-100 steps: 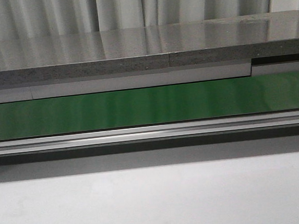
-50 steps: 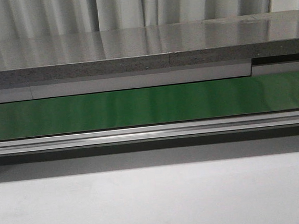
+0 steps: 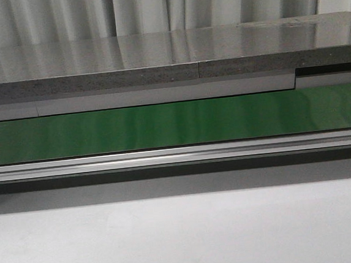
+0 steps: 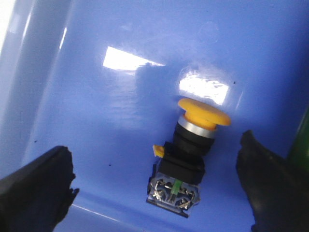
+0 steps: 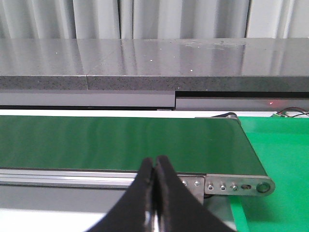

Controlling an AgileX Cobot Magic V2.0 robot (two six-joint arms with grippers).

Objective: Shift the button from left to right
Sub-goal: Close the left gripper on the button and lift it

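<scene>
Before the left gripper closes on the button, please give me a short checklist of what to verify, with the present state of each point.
1. Left gripper open: ok, fingers wide apart.
2. Button between the fingers: ok, touching neither.
3. Button pose: lying tilted on the blue bin floor, yellow cap away from the gripper: ok.
4. Right gripper empty: ok, shut on nothing.
5. Green conveyor belt clear: ok in view.
6. Drop place on the right: cannot tell.
</scene>
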